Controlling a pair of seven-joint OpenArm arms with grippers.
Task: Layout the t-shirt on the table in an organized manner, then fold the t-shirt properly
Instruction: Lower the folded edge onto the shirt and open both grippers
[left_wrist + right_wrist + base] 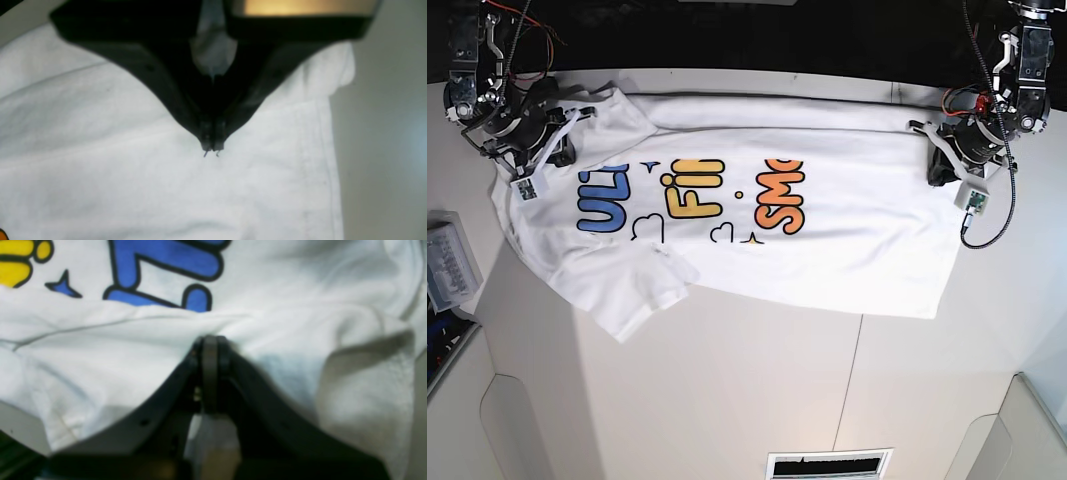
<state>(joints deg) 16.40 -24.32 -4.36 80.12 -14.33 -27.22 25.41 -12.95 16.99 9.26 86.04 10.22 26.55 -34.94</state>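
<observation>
Both grippers, my left point(942, 160) at the hem end and my right point(542, 150) at the shoulder end, have their jaws pressed together; whether cloth is pinched between them I cannot tell. Between them the t-shirt point(847, 240) lies print-up across the far part of the table point(757, 400), with one sleeve point(642, 290) crumpled near the front edge. Step in hand, as I judge it: folding. Next, the near side needs folding.
</observation>
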